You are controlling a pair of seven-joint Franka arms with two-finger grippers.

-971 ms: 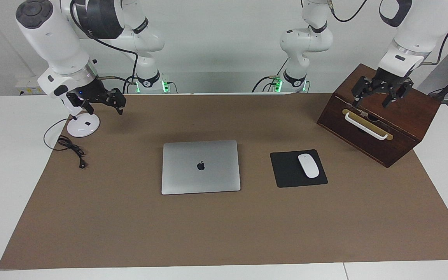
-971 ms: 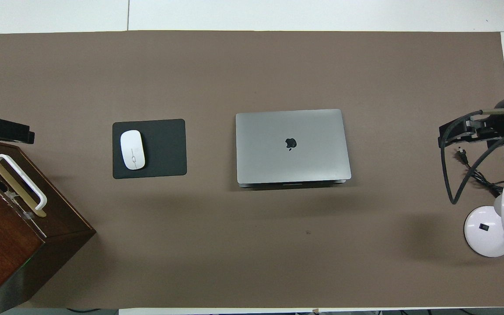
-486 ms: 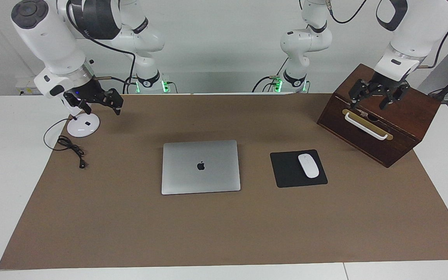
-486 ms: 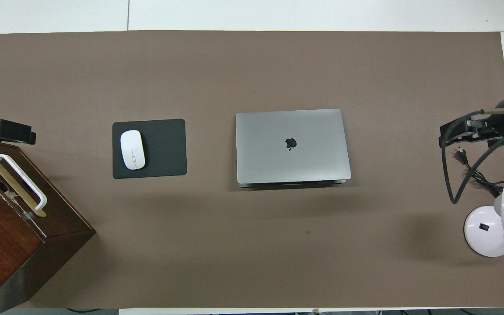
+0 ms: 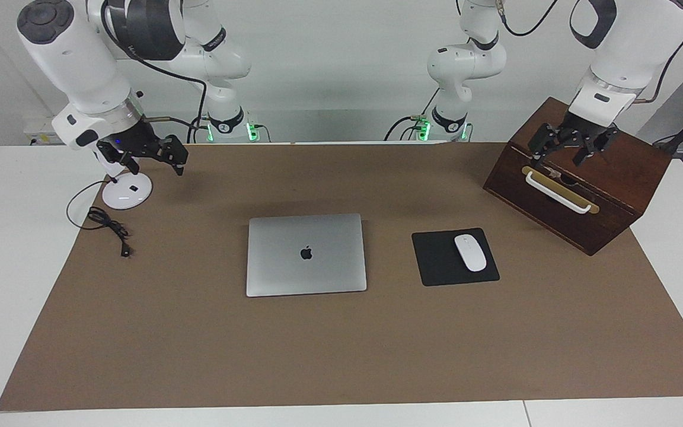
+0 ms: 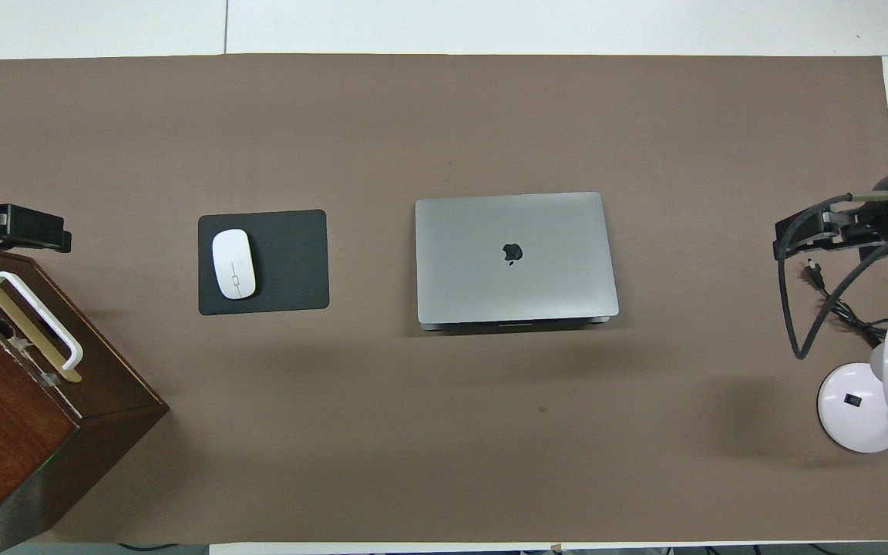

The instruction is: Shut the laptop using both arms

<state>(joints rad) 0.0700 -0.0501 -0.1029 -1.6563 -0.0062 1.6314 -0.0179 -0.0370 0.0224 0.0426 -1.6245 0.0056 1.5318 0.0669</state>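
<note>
My left end effector [image 5: 568, 148] hangs over the wooden box [image 5: 614, 178] at the left arm's end of the desk [image 5: 341, 356], fingers spread wide and holding nothing. Over the last second it has barely moved, while my right end effector [image 5: 158, 155] has stayed still; it sits over the lamp base [image 5: 127, 191] at the right arm's end, also wide and empty. From overhead only the tips of the 2 show, at the edges of the picture.

Moving outward, a loose black cable [image 5: 107, 228] lies beside the lamp base, farther from the robots than it. Toward the left arm's end, a white mouse [image 5: 470, 252] rests on a black mouse pad [image 5: 439, 261], between the box and the laptop.

The laptop [image 5: 306, 254] lies in the middle of the brown mat [image 5: 341, 356], well apart from both end effectors. Its lid is down, logo up, and from overhead I see the lid sitting on the base with only a thin dark seam along the edge nearer to the robots.

My reading: the closing looks done, and the 2 arms are at rest in their parked poses. I'd only check that the lid is fully seated, since that seam is hard to judge from here.
</note>
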